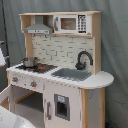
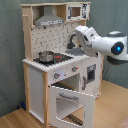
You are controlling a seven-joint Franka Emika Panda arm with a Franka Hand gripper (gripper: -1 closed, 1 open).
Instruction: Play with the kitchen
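Note:
The toy kitchen (image 1: pixel 60 95) of light wood and white panels stands upright, with a grey hood (image 1: pixel 39 30), black faucet (image 1: pixel 84 57), grey sink (image 1: pixel 71 74) and red-ringed hob (image 1: pixel 42 67). A small metal pot (image 1: pixel 30 61) sits on the hob. In the second exterior view the kitchen (image 2: pixel 35 80) has its oven door (image 2: pixel 70 102) open. My white arm (image 2: pixel 102 44) reaches in from the second exterior view's right, hiding part of the sink and faucet. The gripper (image 2: pixel 74 42) hovers above the counter, right of the pot (image 2: pixel 46 55). It does not show in the first exterior view.
A toy microwave (image 1: pixel 70 23) sits in the top shelf. A grey curtain hangs behind the kitchen. The floor (image 2: pixel 15 117) is wooden. A white rounded shape (image 1: pixel 10 119) fills the first exterior view's bottom left corner.

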